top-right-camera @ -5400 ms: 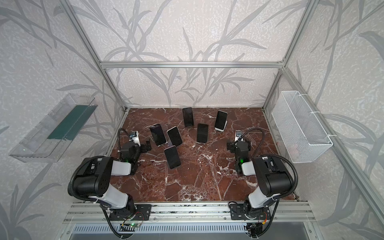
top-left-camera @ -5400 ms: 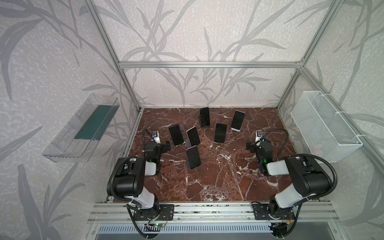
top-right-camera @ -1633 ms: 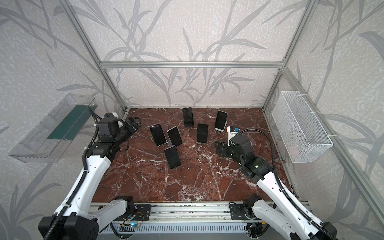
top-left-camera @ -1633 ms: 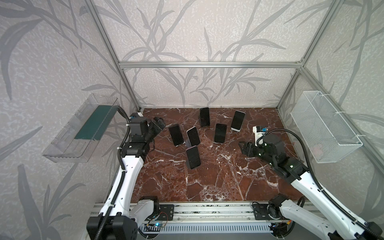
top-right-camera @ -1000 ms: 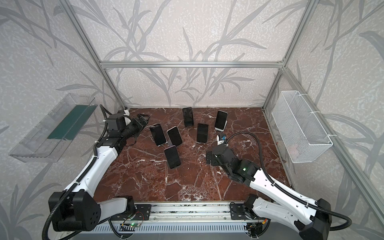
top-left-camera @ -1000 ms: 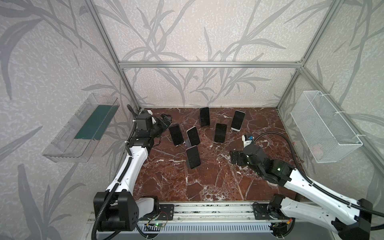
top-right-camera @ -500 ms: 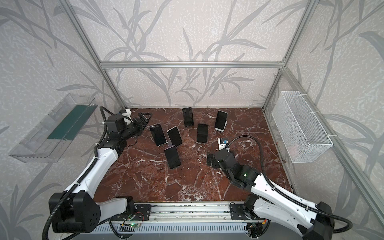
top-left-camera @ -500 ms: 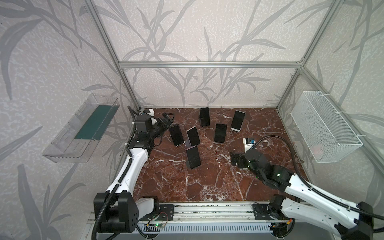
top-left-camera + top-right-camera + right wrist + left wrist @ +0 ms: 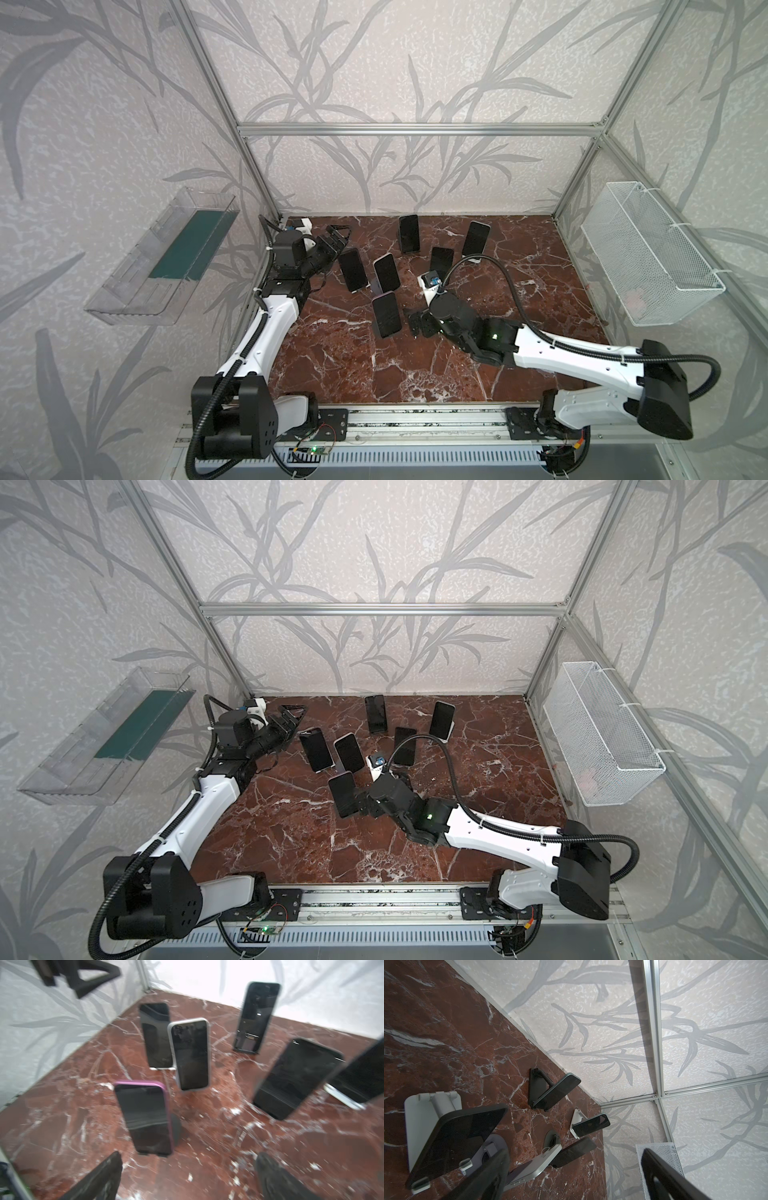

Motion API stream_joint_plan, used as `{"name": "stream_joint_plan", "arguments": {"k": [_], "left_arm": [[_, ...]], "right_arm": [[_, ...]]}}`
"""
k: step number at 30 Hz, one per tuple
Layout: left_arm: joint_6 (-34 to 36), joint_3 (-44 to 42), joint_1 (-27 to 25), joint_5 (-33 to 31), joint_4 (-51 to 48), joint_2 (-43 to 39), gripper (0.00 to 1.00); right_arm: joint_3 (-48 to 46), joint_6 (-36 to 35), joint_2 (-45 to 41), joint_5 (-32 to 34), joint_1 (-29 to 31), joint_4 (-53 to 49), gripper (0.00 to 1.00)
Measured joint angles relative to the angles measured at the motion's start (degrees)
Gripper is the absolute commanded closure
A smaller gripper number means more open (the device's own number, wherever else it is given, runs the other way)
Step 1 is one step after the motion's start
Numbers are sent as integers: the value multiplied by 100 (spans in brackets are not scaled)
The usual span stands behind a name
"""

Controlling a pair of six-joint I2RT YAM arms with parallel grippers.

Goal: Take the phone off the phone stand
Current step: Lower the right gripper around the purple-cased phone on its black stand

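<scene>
The right tool (image 9: 419, 327) is coming in low, jaws apart, just beside the purple phone (image 9: 386, 313) — it is still sitting on its stand (image 9: 176, 1130) on the worktop (image 9: 332, 365). The left tool (image 9: 336, 237), still wide open, is hovering near a black phone (image 9: 353, 270); nothing gripped yet.

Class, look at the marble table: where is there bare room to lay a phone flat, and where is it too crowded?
The table is bare between the purple phone and the front rail, and between the rightmost phone and the wire basket. The middle-back, where six phones stand close together, is crowded.
</scene>
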Motion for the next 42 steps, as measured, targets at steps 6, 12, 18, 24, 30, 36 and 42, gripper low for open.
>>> {"name": "stream_joint_plan", "arguments": {"k": [6,12,18,24,30,36,42], "left_arm": [[-186,-68,98,59,184,9,2],[-306,-68,151,122,271,11,3],[-411,-70,173,177,363,11,3],[-481,-105,179,186,426,11,3],[-514,-120,188,216,498,11,3],[-568,-138,221,245,529,11,4],[-636,-144,227,258,542,11,4]], "right_arm": [[612,-22,774,-210,146,146,1],[1014,-17,1287,-334,205,238,1],[1233,9,1687,-323,210,350,1],[1331,22,1985,-92,210,389,1],[1423,13,2306,94,210,577,1],[1423,50,2483,315,210,649,1],[1423,70,2490,376,210,732,5]]}}
